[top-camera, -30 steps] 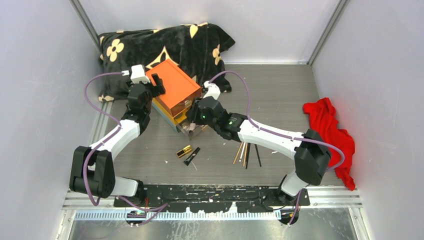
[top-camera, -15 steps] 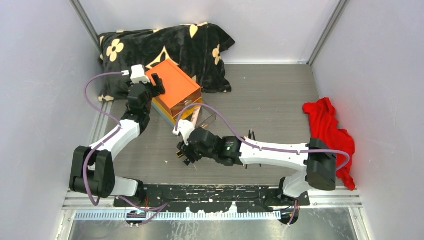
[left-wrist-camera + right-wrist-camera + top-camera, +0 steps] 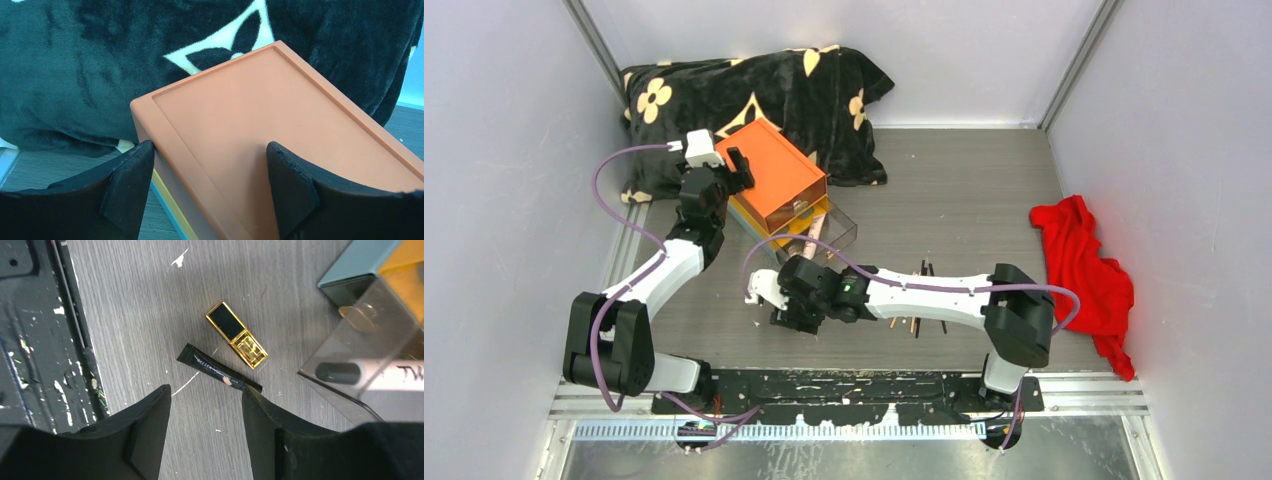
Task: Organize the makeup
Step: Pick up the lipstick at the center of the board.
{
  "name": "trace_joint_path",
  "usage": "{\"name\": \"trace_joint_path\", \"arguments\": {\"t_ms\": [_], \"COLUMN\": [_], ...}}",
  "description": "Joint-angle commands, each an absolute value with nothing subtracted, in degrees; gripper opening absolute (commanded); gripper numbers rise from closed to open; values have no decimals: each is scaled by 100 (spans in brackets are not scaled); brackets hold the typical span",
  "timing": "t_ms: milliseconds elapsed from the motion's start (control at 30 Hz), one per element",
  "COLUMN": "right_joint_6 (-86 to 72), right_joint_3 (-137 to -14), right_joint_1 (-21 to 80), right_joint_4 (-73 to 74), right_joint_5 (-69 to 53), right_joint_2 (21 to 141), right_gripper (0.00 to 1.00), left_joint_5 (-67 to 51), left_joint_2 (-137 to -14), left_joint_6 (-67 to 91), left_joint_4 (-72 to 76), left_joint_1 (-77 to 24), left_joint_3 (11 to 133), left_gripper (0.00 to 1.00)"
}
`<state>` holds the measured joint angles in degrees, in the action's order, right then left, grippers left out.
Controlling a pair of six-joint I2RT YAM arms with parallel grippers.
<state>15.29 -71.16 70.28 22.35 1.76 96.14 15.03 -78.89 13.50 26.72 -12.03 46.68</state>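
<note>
End effector of right arm (image 3: 206,392) gapes empty over black tube (image 3: 218,373).

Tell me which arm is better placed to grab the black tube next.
Right. The right gripper, open, hangs over the black tube beside the lipstick; the left gripper is away at the orange box.

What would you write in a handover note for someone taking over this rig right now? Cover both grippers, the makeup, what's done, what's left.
Left gripper: open, astride a corner of the orange-topped box.
Right gripper: open, empty, above the black tube and lipstick on the table.
Done: clear drawer pulled out, a grey-capped tube inside.
Left: black tube, lipstick and brushes to put away.
</note>
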Motion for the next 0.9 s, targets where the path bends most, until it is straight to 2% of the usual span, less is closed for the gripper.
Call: {"name": "trace_joint_path", "arguments": {"t_ms": [0, 267, 567, 867], "right_joint_6": [2284, 2509, 2831, 2936], "right_joint_3": [-7295, -7213, -7784, -7856], "right_joint_1": [6961, 6454, 6200, 6136], "right_joint_4": [1964, 1284, 1378, 1417], "right_joint_5": [-142, -995, -1528, -1667], "right_joint_2": [9781, 10116, 10932, 11118], "right_gripper": [60, 60, 59, 59], "left_joint_5": [749, 748, 760, 759], "left_joint_2": [-8295, -8299, -8314, -8310], "left_joint_6": [1088, 1092, 1096, 1093], "left_joint_4": [998, 989, 983, 976], "left_joint_1": [-1360, -1362, -1362, -1357], "left_joint_3": [4312, 4324, 4333, 4342], "left_gripper": [78, 78, 78, 78]}}
